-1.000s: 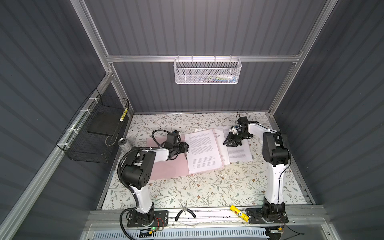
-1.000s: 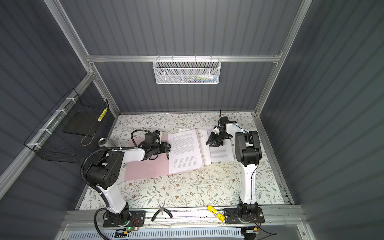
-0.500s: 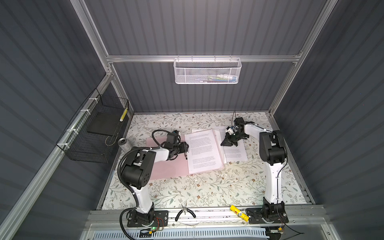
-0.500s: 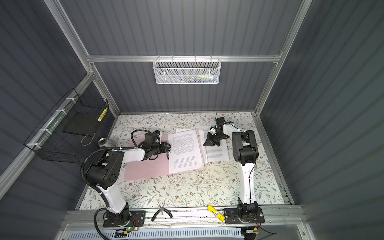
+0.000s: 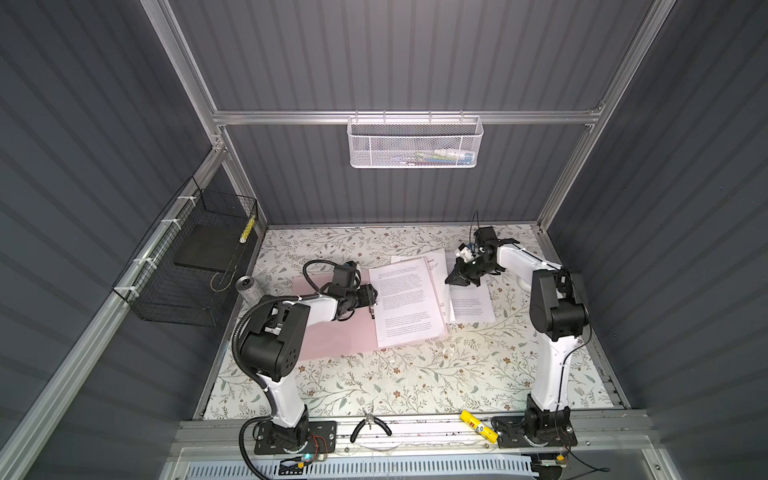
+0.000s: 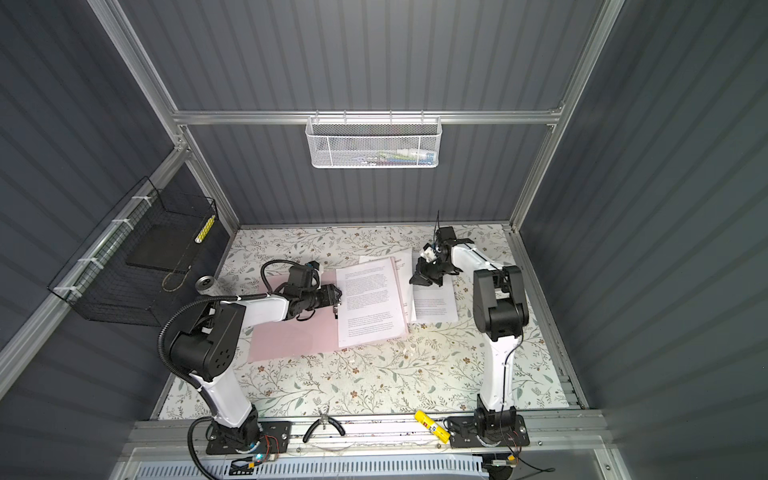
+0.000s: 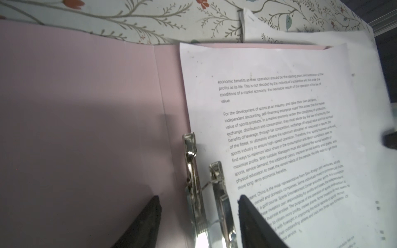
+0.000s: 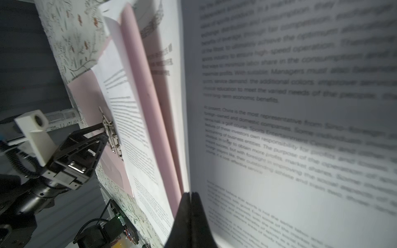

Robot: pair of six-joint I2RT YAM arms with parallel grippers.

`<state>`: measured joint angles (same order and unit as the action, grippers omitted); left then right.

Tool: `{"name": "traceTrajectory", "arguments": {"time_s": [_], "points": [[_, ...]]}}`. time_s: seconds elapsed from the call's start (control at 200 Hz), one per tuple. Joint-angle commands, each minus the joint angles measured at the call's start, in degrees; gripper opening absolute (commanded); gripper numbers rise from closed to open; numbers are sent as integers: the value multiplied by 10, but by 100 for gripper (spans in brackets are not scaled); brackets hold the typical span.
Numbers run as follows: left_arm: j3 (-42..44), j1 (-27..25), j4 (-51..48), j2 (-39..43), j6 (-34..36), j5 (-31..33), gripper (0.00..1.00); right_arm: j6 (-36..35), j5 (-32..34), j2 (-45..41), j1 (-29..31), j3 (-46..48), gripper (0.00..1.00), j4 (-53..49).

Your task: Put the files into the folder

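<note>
The pale-pink folder (image 5: 332,336) (image 6: 291,336) lies open on the floral table. A stack of white printed files (image 5: 407,299) (image 6: 370,299) rests on its right half. Another sheet (image 5: 471,307) (image 6: 434,305) lies to the right, partly off the folder. My left gripper (image 5: 372,309) (image 7: 198,203) is open over the spine, its fingers standing either side of the metal clip (image 7: 191,163) without touching it. My right gripper (image 5: 455,278) (image 8: 190,195) is shut on the right edge of the sheet between the folder and the right-hand sheet, and that edge is raised.
A metal can (image 5: 247,286) stands left of the folder. A black wire basket (image 5: 187,270) hangs on the left wall and a white mesh basket (image 5: 415,141) on the back wall. Pliers (image 5: 370,428) and a yellow tube (image 5: 478,430) lie on the front rail.
My right gripper has closed on the sheet's edge and risen slightly. The left jaws have spread a little wider around the clip.
</note>
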<state>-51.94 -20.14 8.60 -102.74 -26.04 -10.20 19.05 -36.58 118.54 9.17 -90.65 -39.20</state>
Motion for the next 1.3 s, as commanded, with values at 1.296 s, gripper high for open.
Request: {"name": "traceTrajectory", "arguments": {"time_s": [1.296], "points": [[2, 5, -151, 226, 8, 92, 72, 11, -9, -177, 119, -16, 0, -23]]}}
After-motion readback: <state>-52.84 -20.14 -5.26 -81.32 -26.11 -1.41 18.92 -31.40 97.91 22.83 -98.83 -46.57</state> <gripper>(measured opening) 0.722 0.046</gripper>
